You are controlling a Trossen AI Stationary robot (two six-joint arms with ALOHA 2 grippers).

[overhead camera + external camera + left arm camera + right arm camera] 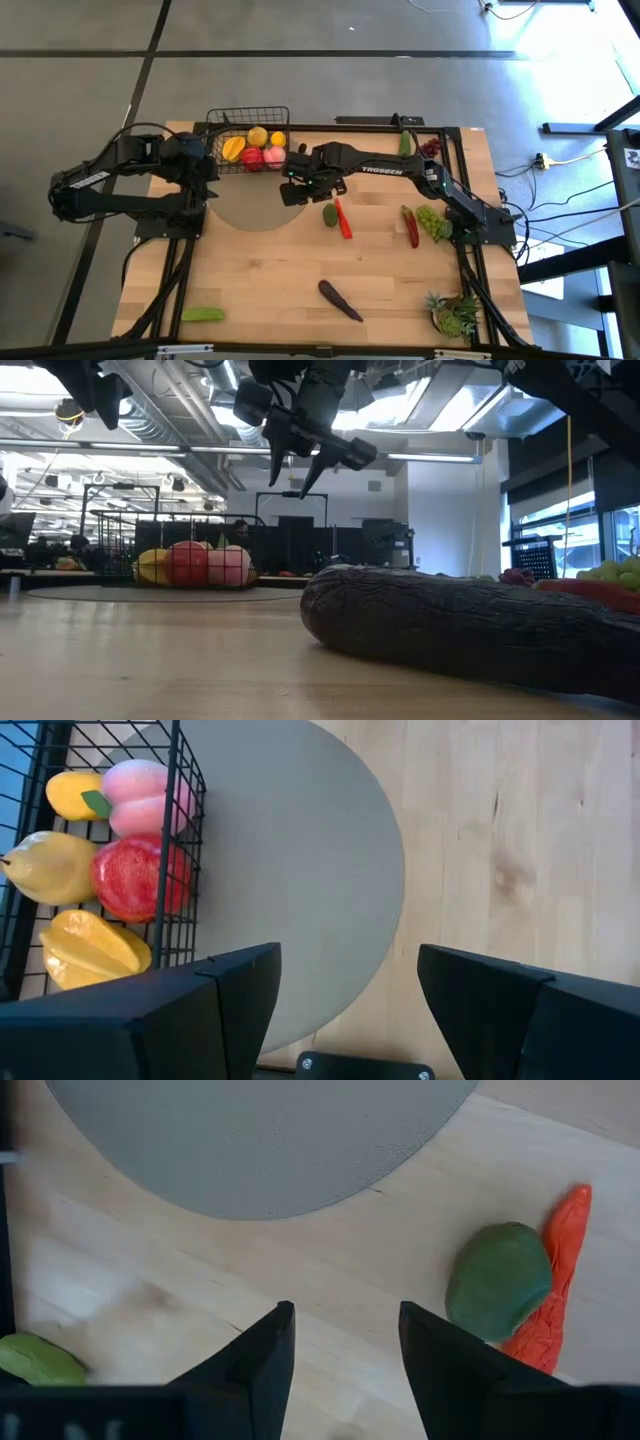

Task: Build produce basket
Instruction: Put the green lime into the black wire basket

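The black wire basket (248, 128) stands at the table's far edge, left of centre. It holds a yellow lemon (258, 136), a red apple (253, 156), a pink peach (274, 157) and an orange-yellow fruit (232, 149). My left gripper (208, 170) is open and empty just near-left of the basket (170, 840), over the grey round mat (300, 870). My right gripper (298, 186) is open and empty, raised above the mat's right edge (260, 1150); it also shows in the low view (305, 460). A green fruit (498, 1280) and a red chili (562, 1270) lie on the table right of it.
A dark eggplant (340, 300) lies near the front centre, a green cucumber (203, 314) at the front left, and a pineapple at the front right. A red chili (410, 226), green grapes (433, 222), dark grapes (430, 148) and a green vegetable (405, 143) lie on the right side.
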